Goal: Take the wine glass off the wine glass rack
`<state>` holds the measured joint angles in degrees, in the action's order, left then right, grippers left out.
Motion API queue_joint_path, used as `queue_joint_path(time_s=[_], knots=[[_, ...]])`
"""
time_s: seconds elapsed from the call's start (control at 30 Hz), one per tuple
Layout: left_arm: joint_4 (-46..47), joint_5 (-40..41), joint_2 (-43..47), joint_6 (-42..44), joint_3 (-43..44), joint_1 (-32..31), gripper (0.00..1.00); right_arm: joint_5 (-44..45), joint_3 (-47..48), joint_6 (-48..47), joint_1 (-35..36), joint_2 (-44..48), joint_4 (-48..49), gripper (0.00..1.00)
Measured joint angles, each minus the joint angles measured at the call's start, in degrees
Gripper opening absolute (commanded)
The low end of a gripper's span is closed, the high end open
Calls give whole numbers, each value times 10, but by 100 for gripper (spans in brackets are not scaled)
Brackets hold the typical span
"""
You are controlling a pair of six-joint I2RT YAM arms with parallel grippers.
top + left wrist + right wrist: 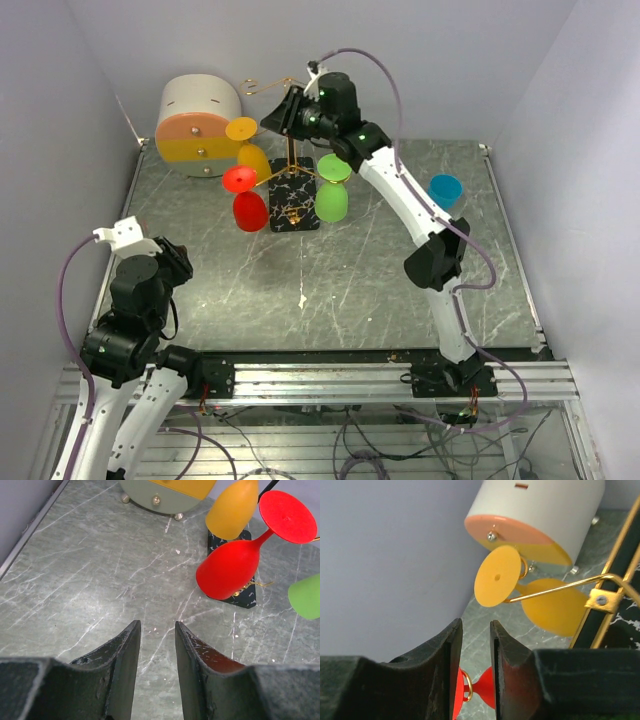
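The wine glass rack (290, 165) is a gold pole on a black marble base (293, 208) at the back middle. An orange-yellow glass (252, 155), a red glass (247, 205) and a green glass (332, 198) hang upside down from it. My right gripper (272, 116) is high beside the rack top, above the yellow glass. In the right wrist view it (476, 622) is slightly open and empty, with the yellow glass's foot (497, 576) on a gold arm (555, 591) ahead and the red glass's stem (482, 685) below. My left gripper (157, 625) is open and empty, well short of the red glass (227, 575).
A round white-and-orange drawer box (200, 125) stands at the back left, close to the yellow glass. A blue glass (445, 190) stands on the table at the right. The grey marble table (380, 280) has raised edges, with walls around it.
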<state>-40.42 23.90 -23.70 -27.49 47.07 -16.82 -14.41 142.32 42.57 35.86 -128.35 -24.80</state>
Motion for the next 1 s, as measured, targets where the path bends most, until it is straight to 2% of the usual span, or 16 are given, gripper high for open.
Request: queue_joint_path(time_s=[0.17, 0.3, 0.43, 0.57, 0.67, 0.77, 0.83, 0.87, 0.93, 1.0], knots=[[0, 9, 0, -2, 0, 0, 58, 14, -18, -15, 25, 7, 8, 29], [28, 12, -1, 1, -5, 0, 61, 54, -89, -53, 43, 81, 5, 29], [72, 12, -50, 0, 9, 0, 60, 109, -198, -105, 67, 226, 0, 30], [96, -3, -214, 3, 124, 3, 59, 150, -322, -139, 93, 402, 16, 30], [123, -69, -347, 0, 232, 40, 58, 172, -423, -152, 103, 534, 24, 34], [159, -182, -453, -33, 291, 150, 59, 199, -508, -156, 102, 629, 23, 38], [174, -240, -503, -62, 307, 203, 60, 215, -548, -157, 102, 673, 12, 40], [193, -286, -531, -89, 308, 212, 61, 223, -565, -157, 102, 693, 3, 41], [215, -326, -549, -119, 302, 243, 61, 238, -587, -157, 102, 720, -13, 41], [278, -398, -565, -173, 272, 260, 61, 254, -601, -159, 102, 742, -26, 42]])
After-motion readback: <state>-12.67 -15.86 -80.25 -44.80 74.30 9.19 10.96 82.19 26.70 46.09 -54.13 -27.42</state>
